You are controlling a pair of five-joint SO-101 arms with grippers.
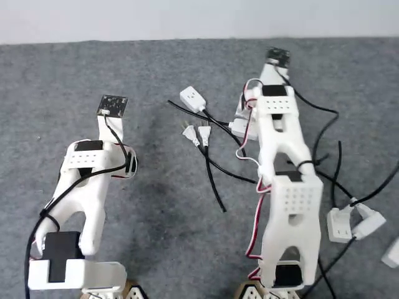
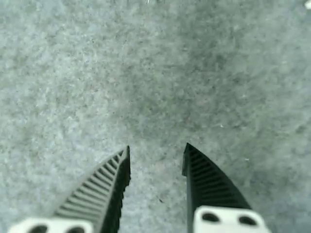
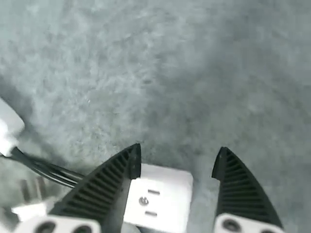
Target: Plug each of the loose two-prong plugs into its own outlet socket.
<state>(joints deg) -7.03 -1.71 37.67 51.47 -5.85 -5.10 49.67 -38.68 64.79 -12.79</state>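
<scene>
Two-prong plugs (image 1: 203, 132) lie just beside the open right tool (image 3: 180, 147), which straddles an outlet socket (image 3: 158, 196), prongs pointing roughly as it points; the open left tool (image 2: 157, 145) is farther off.

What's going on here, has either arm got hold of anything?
Nothing is gripped yet. The right gripper is open over a white socket, which lies between its fingers and partly behind one of them. The left gripper is open too, over bare carpet. Two loose plugs lie side by side between the arms, unplugged, with a second socket just beyond them.
</scene>
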